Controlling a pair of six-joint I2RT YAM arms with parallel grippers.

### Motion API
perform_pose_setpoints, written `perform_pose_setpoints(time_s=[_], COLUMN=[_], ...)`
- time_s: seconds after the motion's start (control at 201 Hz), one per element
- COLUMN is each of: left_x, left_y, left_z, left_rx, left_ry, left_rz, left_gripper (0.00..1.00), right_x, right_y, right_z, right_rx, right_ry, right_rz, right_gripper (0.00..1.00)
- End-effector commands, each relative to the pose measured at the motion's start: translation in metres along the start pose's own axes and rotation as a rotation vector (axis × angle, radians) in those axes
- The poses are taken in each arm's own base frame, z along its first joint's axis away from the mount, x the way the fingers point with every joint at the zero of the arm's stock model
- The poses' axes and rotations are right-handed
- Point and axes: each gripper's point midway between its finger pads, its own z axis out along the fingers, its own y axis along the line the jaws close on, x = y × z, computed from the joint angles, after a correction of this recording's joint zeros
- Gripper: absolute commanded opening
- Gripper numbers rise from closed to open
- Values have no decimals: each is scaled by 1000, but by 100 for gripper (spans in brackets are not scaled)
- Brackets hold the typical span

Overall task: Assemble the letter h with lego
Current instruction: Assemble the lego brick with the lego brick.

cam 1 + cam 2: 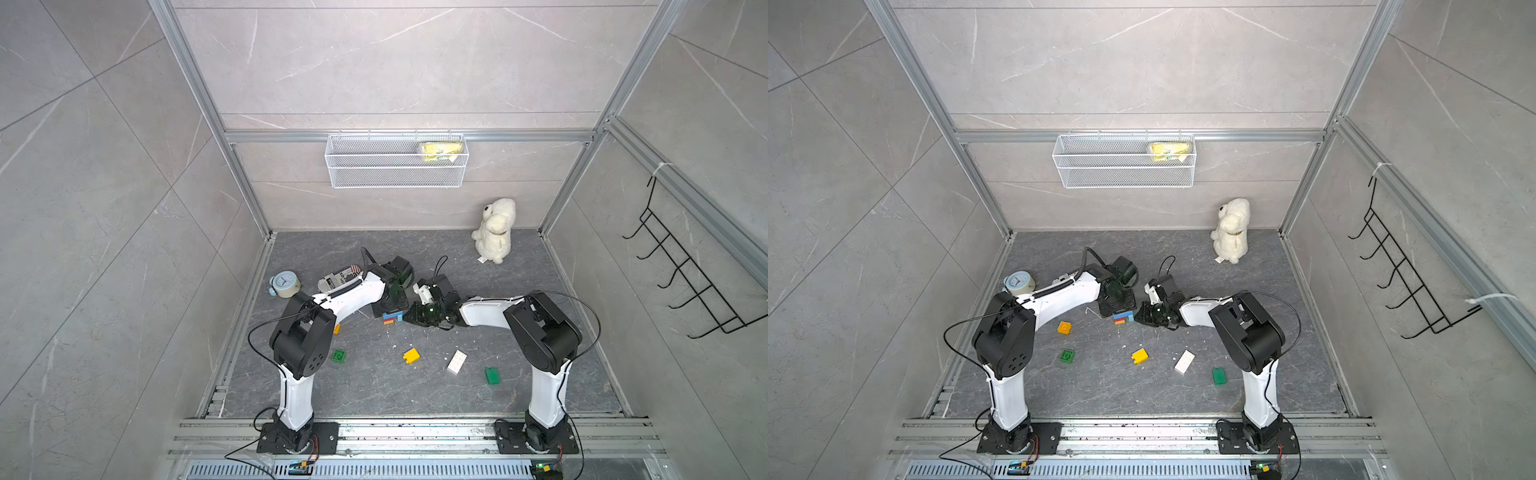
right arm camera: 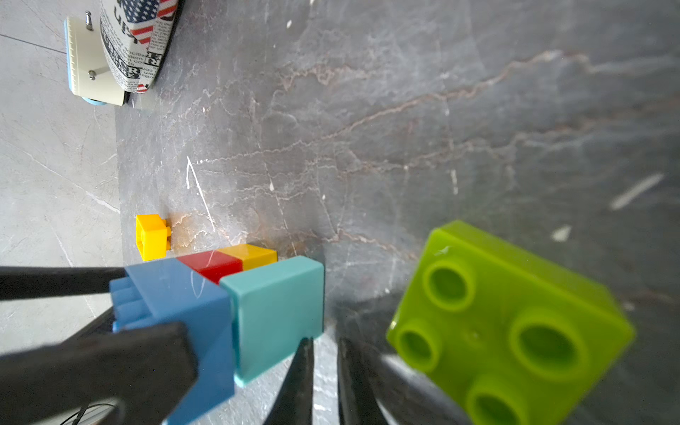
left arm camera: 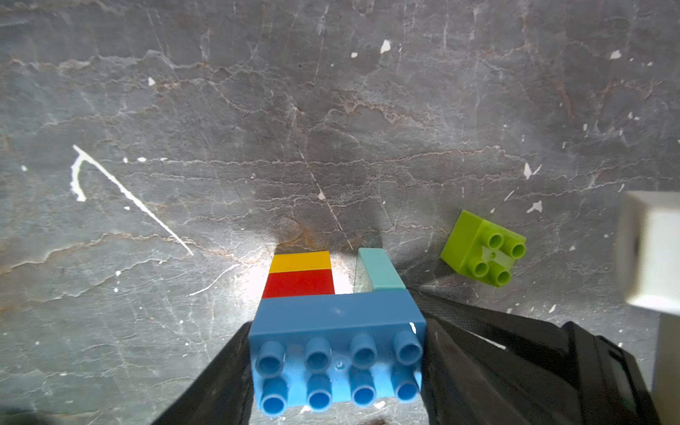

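Now, your left gripper (image 3: pixel 336 364): clamped on the blue oblong brick (image 3: pixel 336 320), a finger at each short end.
Joined pieces: red brick (image 3: pixel 298 282) then yellow brick (image 3: pixel 300 262) run off one long side of the blue, at one end; light blue brick (image 3: pixel 381 270) off the same side, at the other.
Your right gripper (image 2: pixel 325 371): jaws slightly open, holding nothing, tips just beside the light blue brick.
Lime brick (image 2: pixel 507 323): loose on the floor (image 3: pixel 331 128), tilted, just beside that gripper, apart from the joined pieces.
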Motion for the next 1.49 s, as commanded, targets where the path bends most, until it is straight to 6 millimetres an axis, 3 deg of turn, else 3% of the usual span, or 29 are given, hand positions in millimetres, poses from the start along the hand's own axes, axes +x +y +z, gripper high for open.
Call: perform_pose_setpoints(time_s=[0.0,0.418,1.329,1.488], left_x=[12,12,52,46], left_y=[20,13,27,22], left_z=[1,9,60,50], left_rx=[-82,-67,-179,-154], left_ry=[56,88,255,219], left_rz=[51,62,116,107], left_gripper=[0,0,0,27], right_x=[2,2,-7,-9], right_y=[-3,-4,-7,-1], right_z=[0,-1,-18,-24], right_rx=[12,22,48,24], right_ry=[2,3,-74,-101], right_rz=[2,-3,-5,-17], right_gripper=[17,17,19,25])
